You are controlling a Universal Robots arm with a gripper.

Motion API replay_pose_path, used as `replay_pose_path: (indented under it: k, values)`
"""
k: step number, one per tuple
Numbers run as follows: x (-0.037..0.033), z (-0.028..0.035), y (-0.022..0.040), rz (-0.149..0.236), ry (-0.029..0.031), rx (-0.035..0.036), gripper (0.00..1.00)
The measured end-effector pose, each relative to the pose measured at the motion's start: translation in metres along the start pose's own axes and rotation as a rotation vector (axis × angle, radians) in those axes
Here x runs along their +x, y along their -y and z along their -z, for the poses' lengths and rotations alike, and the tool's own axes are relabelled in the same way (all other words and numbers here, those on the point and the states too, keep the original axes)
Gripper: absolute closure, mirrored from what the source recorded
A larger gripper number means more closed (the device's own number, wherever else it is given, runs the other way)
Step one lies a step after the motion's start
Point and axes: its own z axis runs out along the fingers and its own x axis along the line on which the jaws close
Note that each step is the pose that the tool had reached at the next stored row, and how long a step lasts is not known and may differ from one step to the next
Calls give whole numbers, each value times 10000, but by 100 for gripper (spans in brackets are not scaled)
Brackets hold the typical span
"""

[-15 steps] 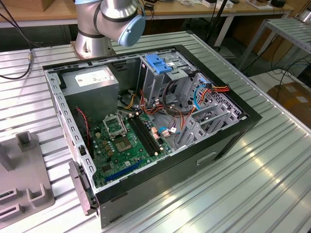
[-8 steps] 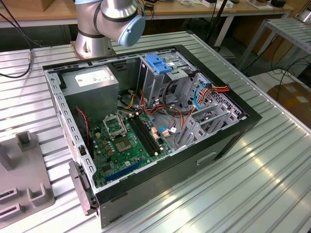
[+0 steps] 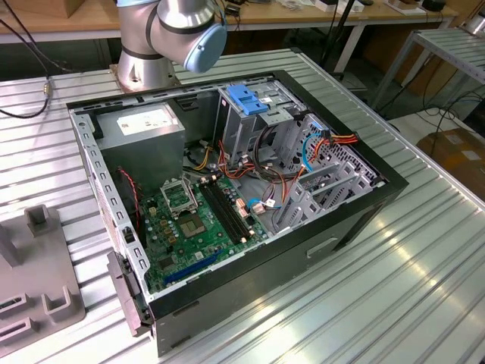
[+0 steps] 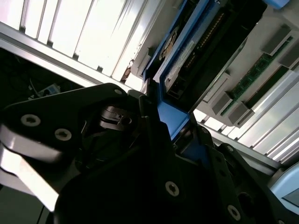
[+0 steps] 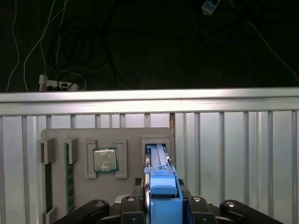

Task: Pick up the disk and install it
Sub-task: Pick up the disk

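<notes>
Disk (image 5: 163,186) on edge over the grey tray (image 5: 131,135).
In the first wrist view we see the claw (image 5: 164,206) opening around the disk's blue carrier. The disk's far end lines up with a tray slot; we cannot tell if it is seated. A processor chip (image 5: 105,160) lies beside that slot. The open computer case (image 3: 333,243) stands on the worktop (image 3: 394,288).

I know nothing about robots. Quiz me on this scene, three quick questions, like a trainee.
1. True or false: the black gripper is opening around the flat grey-metal disk with blue plastic rails.
2. The square silver processor chip lies in: A the grey moulded tray; B a cardboard box; C a drawer.
3. What colour is the handle on the metal drive cage inside the open black computer case?
Key: 1 true; 2 A; 3 blue.
</notes>
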Motion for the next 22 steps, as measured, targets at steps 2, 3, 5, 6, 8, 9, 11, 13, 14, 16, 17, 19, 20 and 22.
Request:
replay_pose_path:
  k: [2, 3, 5, 6, 8, 9, 11, 13, 14, 16, 17, 19, 20, 22]
  values:
    - [0, 20, 0, 0, 1, 1, 63]
    - [1, 33, 0, 0, 1, 1, 63]
    - [1, 63, 0, 0, 1, 0, 63]
    - [1, 73, 0, 0, 1, 0, 63]
    - [1, 98, 0, 0, 1, 0, 63]
    - [2, 111, 0, 0, 1, 1, 63]
    - [2, 139, 1, 0, 1, 0, 63]
    - [3, 169, 1, 0, 1, 1, 63]
    - [3, 183, 1, 0, 1, 1, 63]
    - [3, 219, 1, 0, 0, 0, 63]
    - [4, 238, 1, 0, 1, 1, 63]
    - [4, 270, 1, 0, 1, 0, 63]
    - [4, 278, 1, 0, 2, 1, 63]
    - [5, 307, 2, 0, 1, 0, 63]
